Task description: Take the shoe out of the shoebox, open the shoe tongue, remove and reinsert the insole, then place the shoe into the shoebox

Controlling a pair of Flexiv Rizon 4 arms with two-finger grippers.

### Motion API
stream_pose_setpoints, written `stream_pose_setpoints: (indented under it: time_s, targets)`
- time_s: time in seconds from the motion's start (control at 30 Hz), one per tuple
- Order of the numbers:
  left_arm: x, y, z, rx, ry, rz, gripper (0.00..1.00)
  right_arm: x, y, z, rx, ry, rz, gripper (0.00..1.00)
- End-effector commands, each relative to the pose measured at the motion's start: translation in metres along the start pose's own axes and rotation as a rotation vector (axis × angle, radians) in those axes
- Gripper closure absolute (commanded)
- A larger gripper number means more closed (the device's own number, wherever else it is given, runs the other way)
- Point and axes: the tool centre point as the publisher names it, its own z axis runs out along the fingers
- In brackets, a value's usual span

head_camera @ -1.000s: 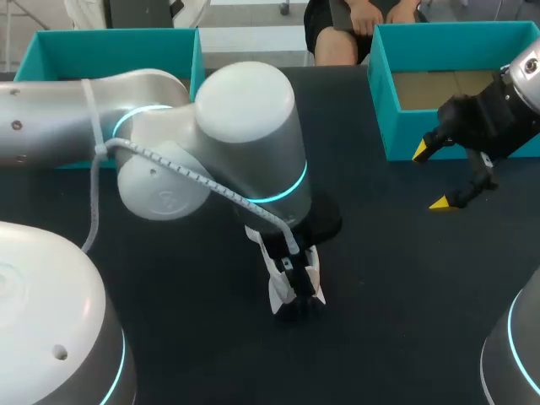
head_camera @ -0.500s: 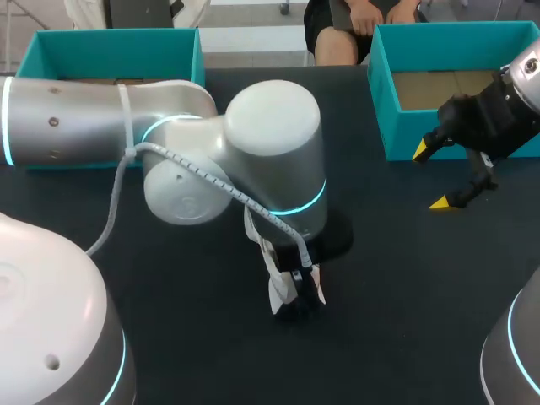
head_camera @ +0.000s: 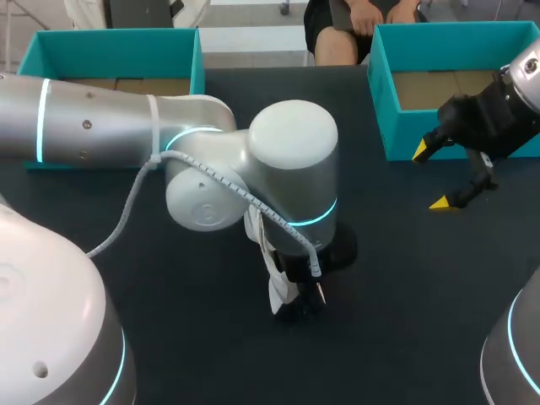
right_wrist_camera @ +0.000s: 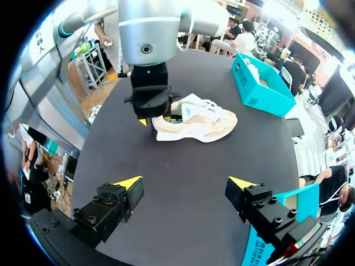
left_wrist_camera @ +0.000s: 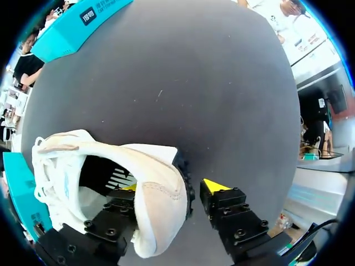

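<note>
The white shoe (left_wrist_camera: 150,166) stands upright on its sole on the dark table (head_camera: 405,295), out in the open between the two teal boxes, well away from both. The left gripper (left_wrist_camera: 172,187) comes straight down over its heel. One yellow-tipped finger is tucked inside the opening and the other (left_wrist_camera: 216,185) stands just outside the heel wall, with a thin sliver of table showing between them, so the claw is closing but not yet clamped. From above, the left arm hides most of the shoe. Over to the right, the right gripper (head_camera: 439,177) hangs above the table just beside the near corner of the right-hand teal box (head_camera: 456,143), its fingers spread wide and holding nothing. The left-hand teal box (head_camera: 110,51) sits at the table's far corner.
</note>
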Motion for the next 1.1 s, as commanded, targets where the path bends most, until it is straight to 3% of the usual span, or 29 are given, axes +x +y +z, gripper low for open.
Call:
stream_pose_setpoints:
  time_s: [0.03,0.17,0.23,0.27,0.4,0.57,0.9,1.1]
  targets:
    - [0.001,0.003,0.003,-0.003,0.007,-0.002,0.59,0.0,0.0,0.001,0.002,-0.001,0.0,0.0]
    - [0.002,0.009,0.001,-0.01,0.013,0.003,0.69,0.0,0.0,0.001,0.002,-0.001,0.0,0.0]
    - [0.001,0.01,0.002,-0.019,0.024,-0.002,0.96,0.0,0.0,0.001,0.002,-0.001,0.0,0.0]
    - [0.001,0.011,0.003,-0.018,0.03,0.001,1.0,0.0,0.0,0.001,0.002,-0.001,0.0,0.0]
    - [0.003,0.017,-0.005,-0.014,0.062,0.019,1.0,0.0,0.0,0.001,0.002,-0.001,0.0,0.0]
    - [0.004,0.022,-0.032,-0.013,0.098,0.081,1.0,0.0,0.0,0.001,0.002,-0.001,0.0,0.0]
    - [-0.003,0.036,-0.126,-0.046,0.232,0.21,1.0,0.0,0.0,0.001,0.002,-0.001,0.0,0.0]
    - [0.005,0.039,-0.178,-0.066,0.197,0.296,1.0,0.0,0.0,0.001,0.002,-0.001,0.0,0.0]
